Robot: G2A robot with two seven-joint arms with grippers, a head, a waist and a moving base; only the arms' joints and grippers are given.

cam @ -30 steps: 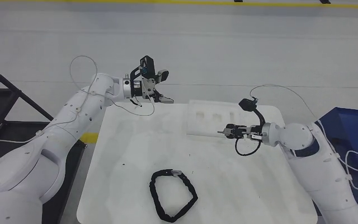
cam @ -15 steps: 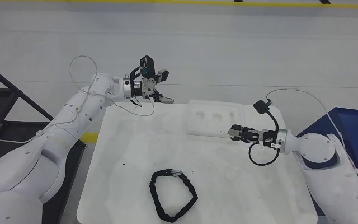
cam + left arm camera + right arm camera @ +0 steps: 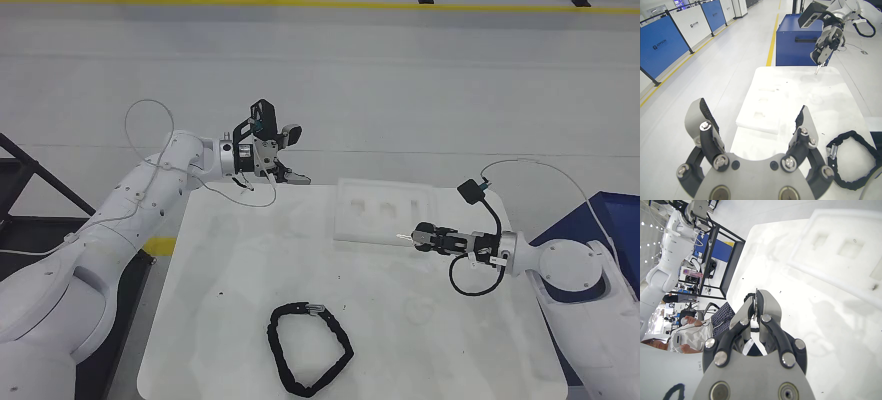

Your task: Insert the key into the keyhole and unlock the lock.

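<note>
Item: small silver metal key (image 3: pixel 817 69), pinched in closed right pincer (image 3: pixel 418 236) beside white foam tray (image 3: pixel 350 225). Black fabric-sleeved chain lock (image 3: pixel 310 348): well apart, near side of white counter (image 3: pixel 230 280). Left pincer (image 3: pixel 298 178): wide open, empty. Advice: steady lock first; align key blade squarely with silver cylinder (image 3: pixel 833 151).

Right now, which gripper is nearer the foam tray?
Right. The right gripper, holding the key, is at the foam tray's front edge; the left gripper hangs open over the table's far edge, clear of the tray.
</note>
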